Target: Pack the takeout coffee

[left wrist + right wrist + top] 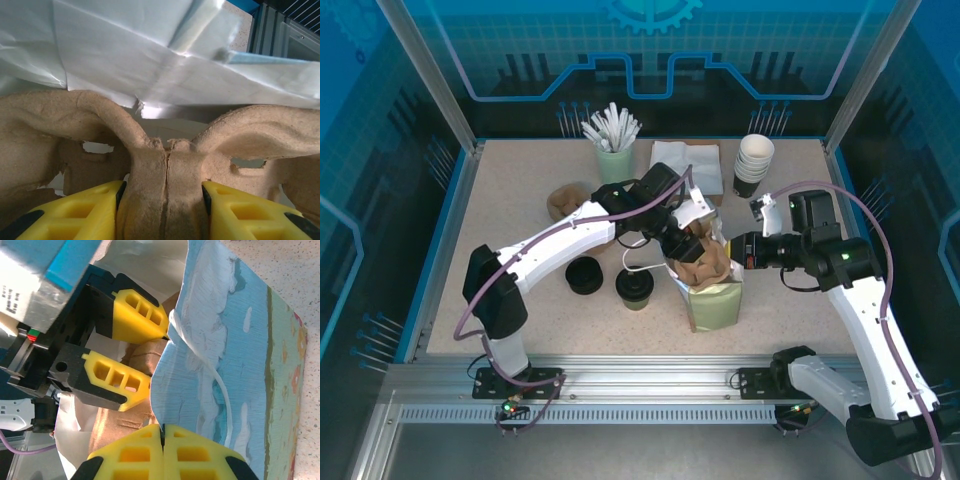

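1. Step in hand, as I judge it: bag prep. A brown pulp cup carrier (pixel 60 125) is going into the paper bag (pixel 715 305). The coffee itself is not packed yet.
2. Left tool (pixel 165 200): yellow fingers clamped on the carrier's centre ridge, one on each side. The carrier sits at the bag mouth, with the white bag lining just beyond it in the left wrist view.
3. Right tool (pixel 162 432): fingers pressed together on the bag's upper edge, pinching the paper on the right side of the mouth. This looks like holding the mouth open and steadying the bag.
4. Takeout coffee (pixel 633 287): upright on the worktop (pixel 520 180), black lid on, just left of the bag and touched by neither tool. A loose lid (pixel 585 275) lies further left, beside it.
5. I can't tell how deep the carrier is; part of it shows above the bag rim in the top view.
6. Next move calls for seating the carrier flat on the bag floor without snagging the paper, then letting go and lifting out. The right pinch should hold so the bag doesn't tip.
7. After that, the left tool needs to reach for the coffee and keep it upright.
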`<state>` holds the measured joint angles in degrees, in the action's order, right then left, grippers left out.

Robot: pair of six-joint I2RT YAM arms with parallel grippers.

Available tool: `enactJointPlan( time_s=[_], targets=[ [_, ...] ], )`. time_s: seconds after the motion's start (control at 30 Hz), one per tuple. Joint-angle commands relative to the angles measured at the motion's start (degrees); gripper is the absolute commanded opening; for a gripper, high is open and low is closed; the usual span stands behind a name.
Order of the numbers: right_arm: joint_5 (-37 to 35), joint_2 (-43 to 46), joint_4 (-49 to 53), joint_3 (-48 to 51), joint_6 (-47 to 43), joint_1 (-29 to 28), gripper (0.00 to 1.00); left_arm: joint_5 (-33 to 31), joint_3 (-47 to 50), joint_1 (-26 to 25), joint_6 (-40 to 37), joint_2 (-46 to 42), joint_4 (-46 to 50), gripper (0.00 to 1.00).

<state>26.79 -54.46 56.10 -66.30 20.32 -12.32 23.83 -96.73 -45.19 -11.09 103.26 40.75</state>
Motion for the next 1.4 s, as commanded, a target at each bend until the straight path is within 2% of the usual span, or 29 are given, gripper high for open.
enactJointPlan(
  time_s=[0.0,0.47,0.9,1.37],
  targets=[
    [0.55,0.93,2.57,-0.84,-1.42,-0.01,0.00,-0.44,-1.73,-0.24,-1.36,1.60,-0.71,0.43],
    [-1.00,0.76,2.18,-1.61,-0.89,-0.06,0.00,-5.33,-0.54,-2.74,-4.54,1.17,-1.08,0.43],
    [-6.09,1.24,4.55,-3.30,-2.13,-0.03,0.00,-10.92,-0.20,-5.59,-9.77,1.66,-0.32,0.43],
    [-10.68,1.63,5.54,-3.31,-2.30,-1.03,0.00,-12.50,-4.39,-7.15,-12.37,7.50,2.49,0.44]
  ],
)
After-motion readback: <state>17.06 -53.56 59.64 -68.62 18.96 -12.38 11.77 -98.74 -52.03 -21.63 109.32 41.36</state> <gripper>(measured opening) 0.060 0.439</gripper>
